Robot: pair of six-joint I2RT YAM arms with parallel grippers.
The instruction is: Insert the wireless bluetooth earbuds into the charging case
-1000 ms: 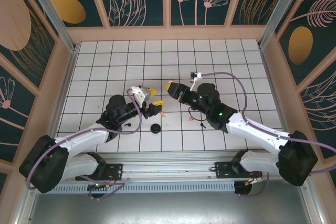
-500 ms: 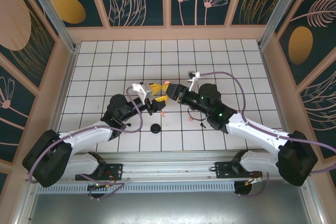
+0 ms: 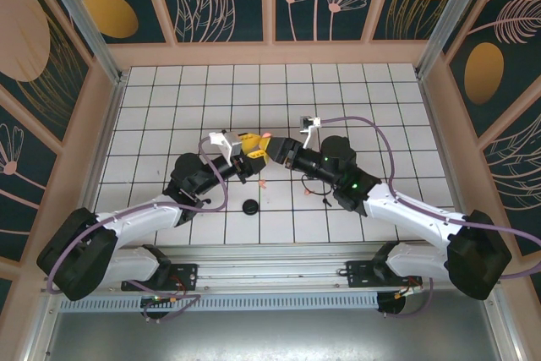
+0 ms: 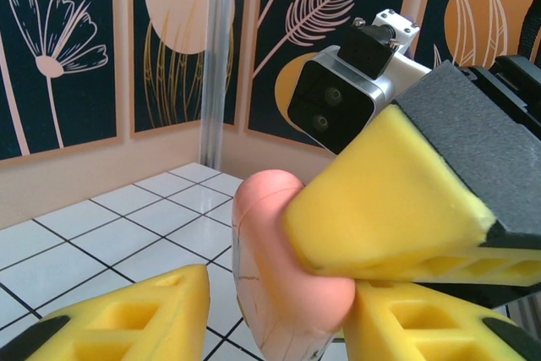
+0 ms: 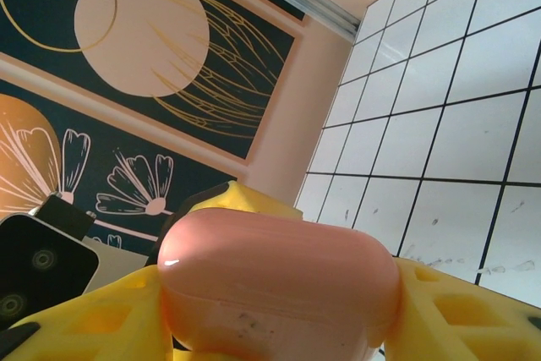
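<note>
Charging case (image 5: 279, 281), long axis crosswise, gripped by right end effector (image 5: 275, 319), left end effector (image 4: 279, 314) open around it

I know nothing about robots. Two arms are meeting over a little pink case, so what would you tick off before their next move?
1. Right end effector holding the pink charging case: ok, the case is clamped between its yellow fingers.
2. Left end effector lined up: ok, one finger on each side of the case.
3. Left end effector gripping: not ok, the left wrist view shows a gap beside one finger.
4. Case lid open: not ok, it looks shut.
5. Earbuds located: cannot tell, the pinkish specks on the tiles are too small to identify.
6. Black round disc out of the way: ok, it lies apart from both end effectors.
</note>
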